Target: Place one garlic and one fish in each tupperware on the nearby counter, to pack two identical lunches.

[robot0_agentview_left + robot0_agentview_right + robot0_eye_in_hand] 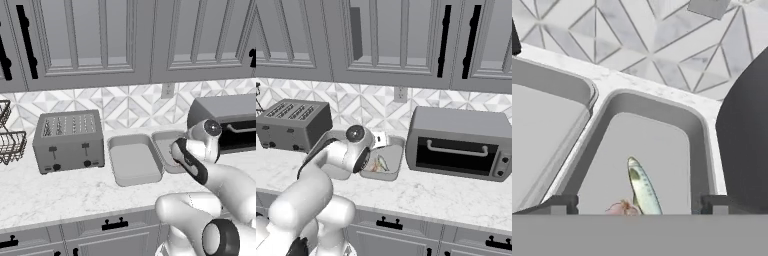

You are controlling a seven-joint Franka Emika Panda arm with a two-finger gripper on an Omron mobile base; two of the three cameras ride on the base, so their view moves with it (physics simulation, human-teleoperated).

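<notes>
Two grey tupperware stand side by side on the white counter (75, 192). The left tupperware (134, 161) holds nothing that I can see. In the right tupperware (657, 107) lie a silvery fish (643, 186) and, beside it, a pale pink garlic (623, 208) partly cut off at the frame's bottom. My gripper (637, 204) hangs just above this tray, open, fingertips (559, 203) wide apart and holding nothing. From the right base view the fish (380, 163) shows inside the same tray (395, 172), just past my hand.
A slotted grey toaster (69, 140) stands left of the trays. A toaster oven (461, 142) stands close on the right of the filled tray. A wire basket (10, 142) is at the far left. Tiled backsplash and upper cabinets rise behind.
</notes>
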